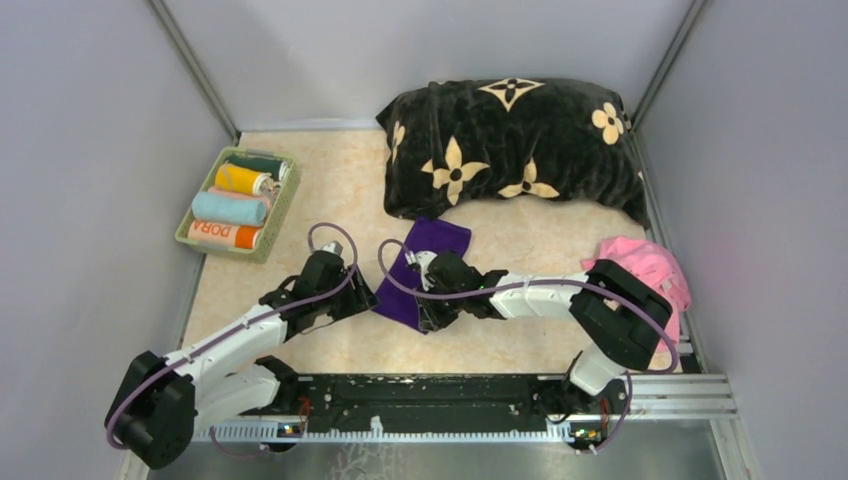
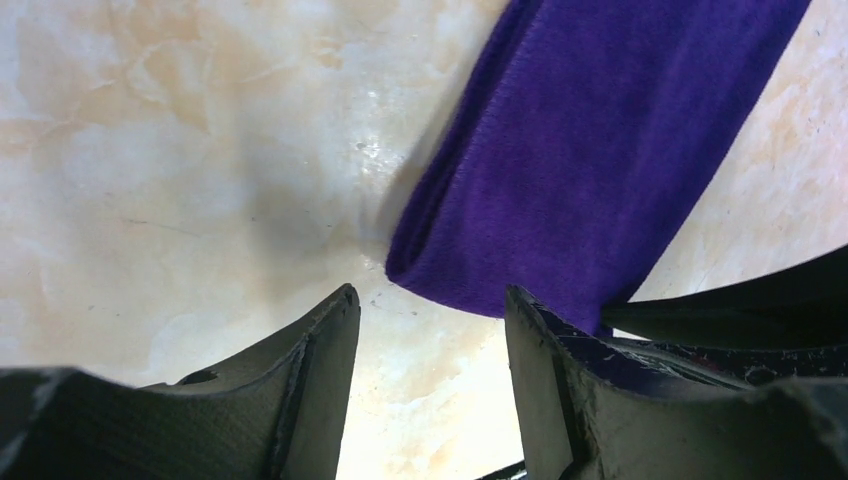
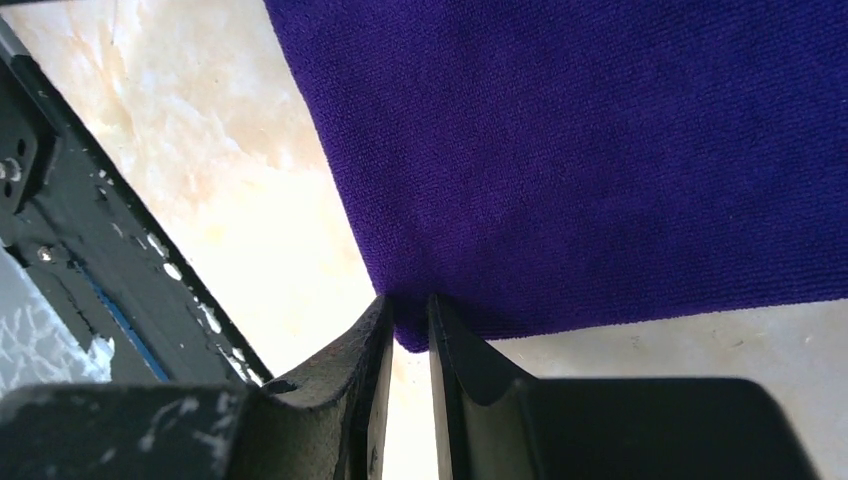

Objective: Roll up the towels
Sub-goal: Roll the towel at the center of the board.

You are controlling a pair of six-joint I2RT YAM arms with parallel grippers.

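Observation:
A dark purple towel (image 1: 432, 255) lies flat on the table in front of the cushion. My right gripper (image 1: 430, 314) is at its near edge. In the right wrist view the right gripper (image 3: 410, 305) is slightly open at the near corner of the purple towel (image 3: 600, 150). My left gripper (image 1: 364, 299) is low at the towel's left near corner. In the left wrist view the left gripper (image 2: 430, 300) is open, with the folded end of the purple towel (image 2: 590, 150) just ahead of its tips. A pink towel (image 1: 648, 266) lies crumpled at the right.
A green basket (image 1: 284, 203) at the left holds rolled towels: light blue (image 1: 229, 208), yellow (image 1: 240, 180), and orange with "DORA" (image 1: 224, 234). A big black cushion with beige flowers (image 1: 510, 145) fills the back. Grey walls close in on both sides. A black rail (image 1: 440, 395) runs along the near edge.

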